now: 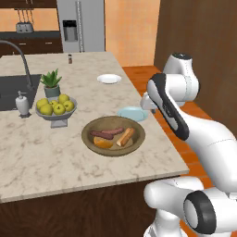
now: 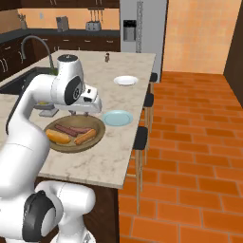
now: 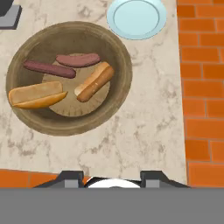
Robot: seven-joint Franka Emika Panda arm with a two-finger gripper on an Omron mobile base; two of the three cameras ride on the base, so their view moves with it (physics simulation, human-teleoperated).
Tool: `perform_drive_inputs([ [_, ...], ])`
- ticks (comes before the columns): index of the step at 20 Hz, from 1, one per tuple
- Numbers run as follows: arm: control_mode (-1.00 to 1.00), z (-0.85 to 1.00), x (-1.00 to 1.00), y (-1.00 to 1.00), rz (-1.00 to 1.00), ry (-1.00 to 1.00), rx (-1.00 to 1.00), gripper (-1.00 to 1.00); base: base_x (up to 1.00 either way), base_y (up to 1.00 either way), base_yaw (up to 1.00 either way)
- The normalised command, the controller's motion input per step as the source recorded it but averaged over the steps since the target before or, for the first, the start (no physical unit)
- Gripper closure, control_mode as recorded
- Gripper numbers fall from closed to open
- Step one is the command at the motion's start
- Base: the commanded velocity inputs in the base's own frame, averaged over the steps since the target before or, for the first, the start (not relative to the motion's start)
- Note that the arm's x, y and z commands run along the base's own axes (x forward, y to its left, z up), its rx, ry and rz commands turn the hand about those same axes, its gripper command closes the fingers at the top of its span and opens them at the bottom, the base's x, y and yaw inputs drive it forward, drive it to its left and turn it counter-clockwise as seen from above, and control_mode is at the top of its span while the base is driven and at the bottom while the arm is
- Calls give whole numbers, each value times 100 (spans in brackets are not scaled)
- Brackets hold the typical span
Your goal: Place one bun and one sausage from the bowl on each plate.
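Marble counter (image 1: 28,166) spans the left and centre of the left base view, orange brick floor to its right

Bowl (image 3: 30,118), brown wood, sits in the upper left of the hand view; all four pieces lie loose in it, so by the look of things nothing is plated yet. Two buns: one (image 3: 36,95) at the bowl's left, one (image 3: 94,81) angled at centre. Two sausages: a darker one (image 3: 49,69) and a pinker one (image 3: 78,60), side by side in the upper half. The centre bun nearly touches the pinker sausage, so a grab there risks nudging its neighbour

Pale blue plate (image 3: 136,17) lies at the top edge of the hand view, just beside the bowl rim, bare. White plate (image 1: 109,78) stands well apart, at upper centre of the left base view, also bare. Judged: the blue one is the easy first drop

Fingers (image 3: 113,178): tips barely show at the bottom of the hand view, holding nothing; they are spread apart. The hand hangs above the near rim looking down, probably to line up a pick

Around: grey pedestal bowl of yellow-green fruit (image 1: 56,107), potted plant (image 1: 51,83), soap dispenser (image 1: 22,104), sink (image 1: 11,90), all left-hand, none between bowl and plates
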Motion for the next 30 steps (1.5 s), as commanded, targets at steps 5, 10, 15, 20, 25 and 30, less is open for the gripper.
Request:
perform_drive_inputs([
  [5, -100, -22, -17, 18, 0, 1, -1, -100, 0, 0, 0],
  [10, -100, -88, 44, 80, -11, 14, 0, -100, 0, 0, 0],
  [15, -100, -83, 59, 31, -20, 1, 4, -100, 0, 0, 0],
  [20, -100, -72, 62, 0, -20, 0, 13, -100, 0, 0, 0],
  [25, -100, -25, 67, 1, -8, 0, 2, -100, 0, 0, 0],
  [30, -100, -35, 60, 1, -1, 5, 0, -100, 0, 0, 0],
])
